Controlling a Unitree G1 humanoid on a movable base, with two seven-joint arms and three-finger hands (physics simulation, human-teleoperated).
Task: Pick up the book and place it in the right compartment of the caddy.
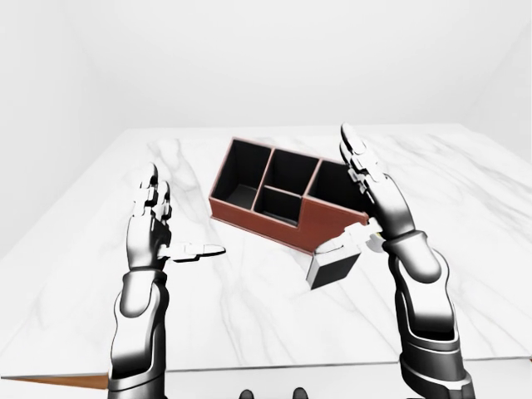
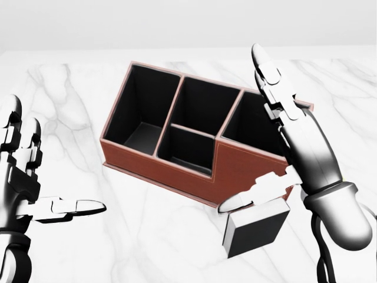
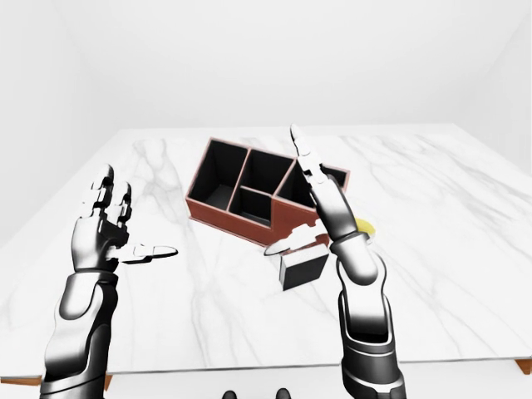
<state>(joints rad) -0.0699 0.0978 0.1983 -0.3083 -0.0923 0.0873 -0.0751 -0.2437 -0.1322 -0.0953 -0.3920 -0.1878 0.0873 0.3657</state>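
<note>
Book beside caddy, both hands open.
Book (image 2: 255,229) lay on table (image 2: 147,236) just below caddy (image 2: 177,159); right hand (image 2: 294,141) over it, thumb hovering — fingers spread; left hand (image 2: 23,177) open, apart.

glossy white marble table (image 2: 177,247), matt leather-like brown caddy (image 2: 177,162), matt dark book (image 2: 256,230), shiny metallic fingers (image 2: 268,73).

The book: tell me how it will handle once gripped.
The book looks like a stiff, flat-faced block, so it probably won't flop. Its smooth dark faces may slip between the right hand's open fingers. Lying beside the caddy, it shouldn't roll.
</note>
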